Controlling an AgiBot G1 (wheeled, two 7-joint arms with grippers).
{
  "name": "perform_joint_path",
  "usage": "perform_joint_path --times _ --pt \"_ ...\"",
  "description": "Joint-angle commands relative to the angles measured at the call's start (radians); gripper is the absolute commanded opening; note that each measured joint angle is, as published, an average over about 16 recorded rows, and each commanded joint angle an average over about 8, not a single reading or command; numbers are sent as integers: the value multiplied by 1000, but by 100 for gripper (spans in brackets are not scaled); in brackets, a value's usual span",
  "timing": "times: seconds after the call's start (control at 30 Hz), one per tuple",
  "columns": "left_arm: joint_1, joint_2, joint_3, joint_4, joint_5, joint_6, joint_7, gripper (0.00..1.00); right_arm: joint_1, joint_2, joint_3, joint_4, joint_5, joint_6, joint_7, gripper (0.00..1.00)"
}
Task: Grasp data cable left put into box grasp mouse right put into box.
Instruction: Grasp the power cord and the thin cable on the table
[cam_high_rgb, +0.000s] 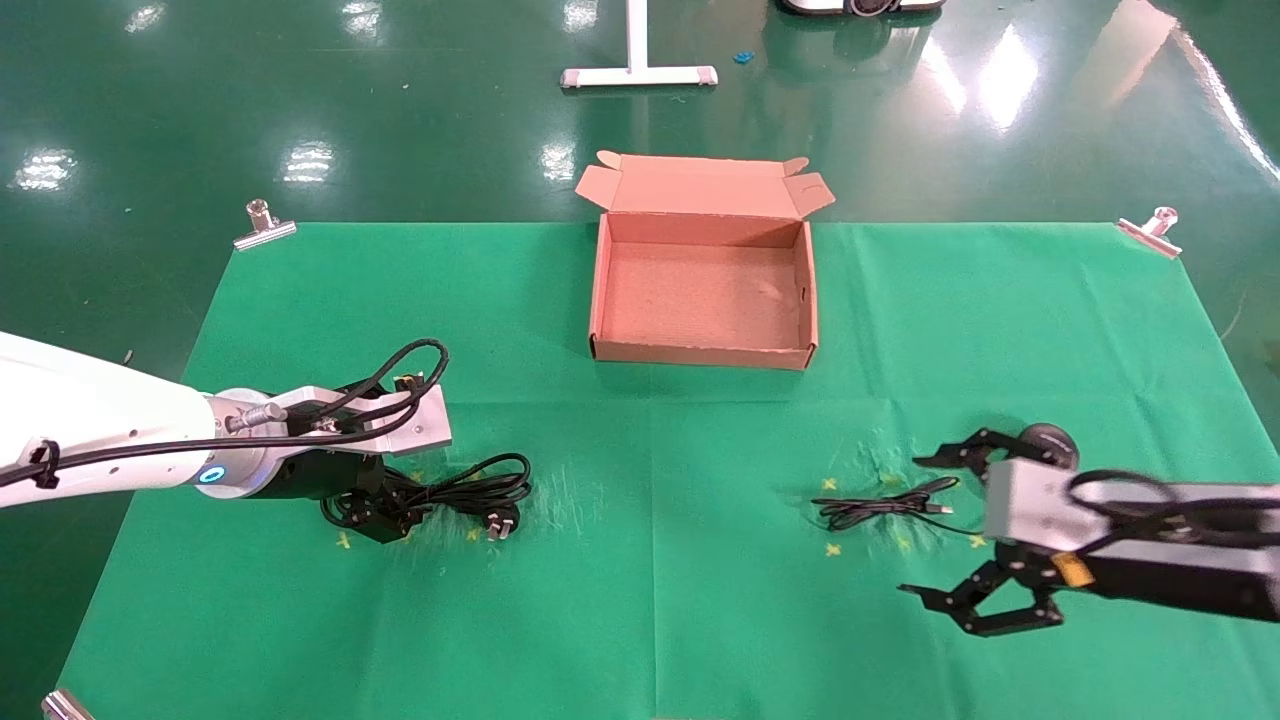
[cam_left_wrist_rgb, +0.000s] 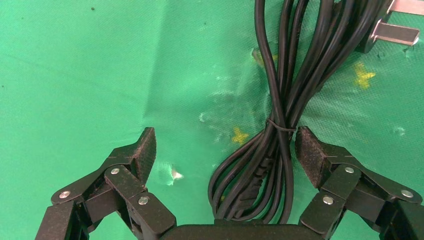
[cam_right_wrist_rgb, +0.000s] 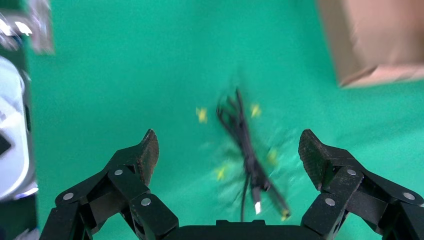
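Left of the shallow brown cardboard box (cam_high_rgb: 703, 290), the left gripper (cam_left_wrist_rgb: 223, 150) straddles the looped black data cable (cam_left_wrist_rgb: 280, 110), fingers apart. The bundle looks limp but tie-bound; the tied waist suits gripping. Right of the box, the right gripper (cam_high_rgb: 935, 527) gapes near the mouse's thin black cord (cam_high_rgb: 885, 505).

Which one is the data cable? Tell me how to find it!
Start at the brown box in the middle of the green cloth. Look nearer and to the robot's left, under the left gripper with its jaws open. The data cable is the thick black looped cord with a pronged plug, unlike the thin USB cord on the right.
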Motion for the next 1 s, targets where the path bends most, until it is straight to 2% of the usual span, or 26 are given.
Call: perform_joint_path --times 0.03,0.23,0.43,0.47,0.53,0.57,0.7,0.73,0.8,0.83,1.0 --pt "0 0 0 0 0 0 0 100 9 -20 -25 -3 -68 22 12 100" --pt "0 0 0 0 0 0 0 100 38 -110 -69 -45 -186 83 54 100" --pt "0 0 0 0 0 0 0 100 89 -187 -104 -115 -265 99 87 100" --pt "0 0 0 0 0 0 0 97 95 -194 -108 -123 -273 99 90 100" --pt "0 0 0 0 0 0 0 72 106 -209 -117 -142 -288 98 97 99" --pt "0 0 0 0 0 0 0 59 109 -214 -120 -150 -294 97 99 91" --pt "0 0 1 0 1 -1 -1 9 117 -225 -129 -167 -307 93 102 41" --pt "0 0 1 0 1 -1 -1 0 118 -227 -130 -170 -310 92 103 29" --pt "0 0 1 0 1 0 -1 0 118 -226 -130 -170 -309 91 102 4" --pt "0 0 1 0 1 0 -1 0 118 -225 -129 -169 -308 91 102 0" --pt "0 0 0 0 1 0 -1 0 115 -221 -126 -162 -302 92 101 0"
